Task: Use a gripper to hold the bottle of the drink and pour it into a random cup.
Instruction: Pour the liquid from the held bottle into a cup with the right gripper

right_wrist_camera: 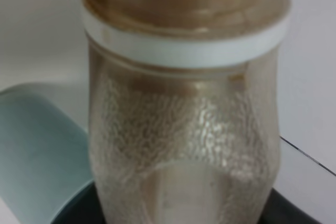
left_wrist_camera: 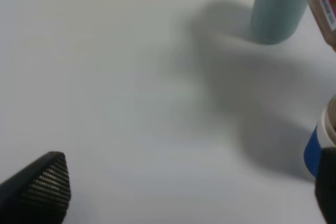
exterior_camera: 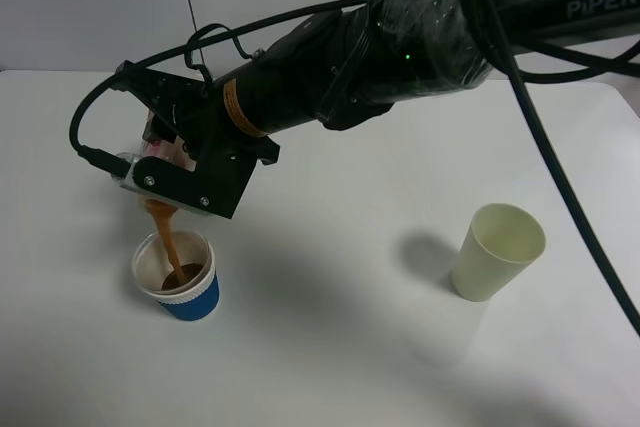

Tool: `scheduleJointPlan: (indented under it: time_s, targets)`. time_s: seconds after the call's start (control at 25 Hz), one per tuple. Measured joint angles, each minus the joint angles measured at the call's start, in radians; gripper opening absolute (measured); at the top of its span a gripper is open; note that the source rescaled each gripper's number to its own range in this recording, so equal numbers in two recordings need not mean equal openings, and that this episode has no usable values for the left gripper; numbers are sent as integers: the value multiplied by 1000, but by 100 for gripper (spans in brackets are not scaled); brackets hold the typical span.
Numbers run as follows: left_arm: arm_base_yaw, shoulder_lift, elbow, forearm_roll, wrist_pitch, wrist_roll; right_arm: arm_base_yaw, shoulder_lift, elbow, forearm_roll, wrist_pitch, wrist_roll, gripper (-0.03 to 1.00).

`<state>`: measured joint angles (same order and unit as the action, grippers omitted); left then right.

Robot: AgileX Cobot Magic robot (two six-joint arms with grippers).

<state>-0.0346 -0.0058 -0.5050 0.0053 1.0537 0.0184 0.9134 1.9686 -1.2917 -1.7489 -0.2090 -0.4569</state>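
My right gripper point(exterior_camera: 192, 165) reaches across to the left and is shut on the bottle of the drink point(exterior_camera: 163, 150), tilted mouth-down. A brown stream point(exterior_camera: 166, 235) falls from it into the blue cup point(exterior_camera: 181, 285), which stands upright just below. The right wrist view is filled by the bottle point(right_wrist_camera: 184, 145), translucent with a white neck ring and brown liquid at the neck. My left gripper point(left_wrist_camera: 189, 182) is open and empty low over the table, one ribbed fingertip point(left_wrist_camera: 47, 179) far from the other. The cup's edge point(left_wrist_camera: 316, 146) and the bottle's label point(left_wrist_camera: 323, 3) show in the left wrist view.
A pale yellow-green cup point(exterior_camera: 497, 252) stands at the right on the white table point(exterior_camera: 350, 357). A teal tumbler point(left_wrist_camera: 277, 9) stands near the bottle, behind the right arm; it also shows in the right wrist view point(right_wrist_camera: 37, 145). Black cables point(exterior_camera: 540, 137) hang from the right arm.
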Motion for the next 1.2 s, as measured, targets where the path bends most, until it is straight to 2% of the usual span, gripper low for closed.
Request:
scheduleJointPlan:
  time_s: [0.4,1.2]
  targets:
    - [0,0,0,0,-1,0,21,0,0,0,17,-10,1]
    - [0,0,0,0,0,0,50,-5,0,1,56,-101,1]
